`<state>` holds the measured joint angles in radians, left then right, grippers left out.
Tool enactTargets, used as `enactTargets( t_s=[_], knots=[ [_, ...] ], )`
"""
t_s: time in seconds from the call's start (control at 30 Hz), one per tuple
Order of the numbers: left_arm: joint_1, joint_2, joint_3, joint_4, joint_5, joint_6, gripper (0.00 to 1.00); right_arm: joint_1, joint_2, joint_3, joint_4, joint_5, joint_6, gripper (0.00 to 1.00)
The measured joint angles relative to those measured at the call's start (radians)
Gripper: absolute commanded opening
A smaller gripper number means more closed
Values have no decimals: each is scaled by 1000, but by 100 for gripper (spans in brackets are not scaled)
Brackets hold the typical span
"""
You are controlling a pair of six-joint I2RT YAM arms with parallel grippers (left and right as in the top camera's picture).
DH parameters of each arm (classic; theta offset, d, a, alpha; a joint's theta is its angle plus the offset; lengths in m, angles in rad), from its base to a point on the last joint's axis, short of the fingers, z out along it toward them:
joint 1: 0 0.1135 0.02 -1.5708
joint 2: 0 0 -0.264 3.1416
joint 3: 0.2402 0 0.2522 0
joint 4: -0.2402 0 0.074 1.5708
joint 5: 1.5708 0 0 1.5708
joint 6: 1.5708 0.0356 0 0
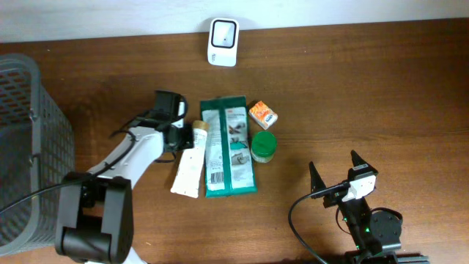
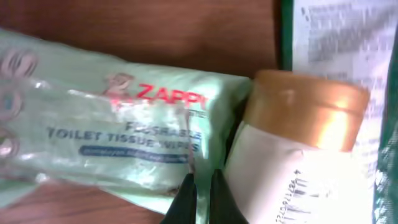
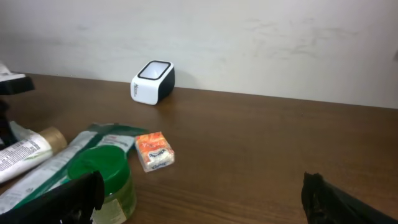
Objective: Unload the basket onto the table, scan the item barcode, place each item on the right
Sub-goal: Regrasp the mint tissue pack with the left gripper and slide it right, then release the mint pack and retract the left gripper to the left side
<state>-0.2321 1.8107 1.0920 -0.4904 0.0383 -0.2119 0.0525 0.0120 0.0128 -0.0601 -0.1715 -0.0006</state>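
The white barcode scanner [image 1: 223,42] [image 3: 152,82] stands at the table's far edge. My left gripper [image 1: 178,136] [image 2: 202,180] is shut on the thin edge of a pale green pack of toilet tissue wipes [image 2: 124,124]; the arm hides most of the pack in the overhead view. A white tube with a gold cap [image 1: 189,165] [image 2: 298,155] lies right beside the fingers, a barcode showing on it. My right gripper [image 1: 335,163] [image 3: 202,199] stands open and empty over bare table at the front right.
A dark green wipes pack [image 1: 229,147] [image 3: 74,155] lies beside the tube. A green-lidded jar [image 1: 264,147] [image 3: 102,174] and a small orange box [image 1: 263,115] [image 3: 154,151] sit to its right. A grey mesh basket [image 1: 29,147] stands at the left edge.
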Motion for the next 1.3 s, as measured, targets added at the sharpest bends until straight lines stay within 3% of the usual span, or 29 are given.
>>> enactTargets(
  t_s=[0.2,0.3,0.4,0.5,0.6,0.7,0.73,0.77,0.87,0.97,1.03,1.1,1.2,1.3],
  knots=[
    [-35,2,0,29,1,34,0,0,0,0,0,0,0,98],
    [-34,-3,64,-76,7,119,8,0,0,0,0,0,0,98],
    [-34,-64,235,-238,-6,190,26,0,0,0,0,0,0,98],
    [4,-134,330,-296,-24,217,40,0,0,0,0,0,0,98],
    [131,-141,336,-322,-15,233,45,0,0,0,0,0,1,98],
    [283,-141,336,-320,56,287,66,0,0,0,0,0,0,98],
    [323,-141,336,-317,67,299,68,0,0,0,0,0,0,98],
    [357,-141,336,-317,76,304,69,0,0,0,0,0,0,98],
    [430,-141,336,-352,98,302,59,0,0,0,0,0,0,98],
    [447,-146,336,-403,128,302,60,0,0,0,0,0,1,98],
    [447,-197,341,-439,143,302,68,0,0,0,0,0,0,98],
    [447,-273,363,-441,138,301,70,0,0,0,0,0,0,98],
    [447,-441,396,-462,4,301,67,0,0,0,0,0,0,98],
    [447,-464,402,-569,-168,301,67,0,0,0,0,0,1,98]
  ],
)
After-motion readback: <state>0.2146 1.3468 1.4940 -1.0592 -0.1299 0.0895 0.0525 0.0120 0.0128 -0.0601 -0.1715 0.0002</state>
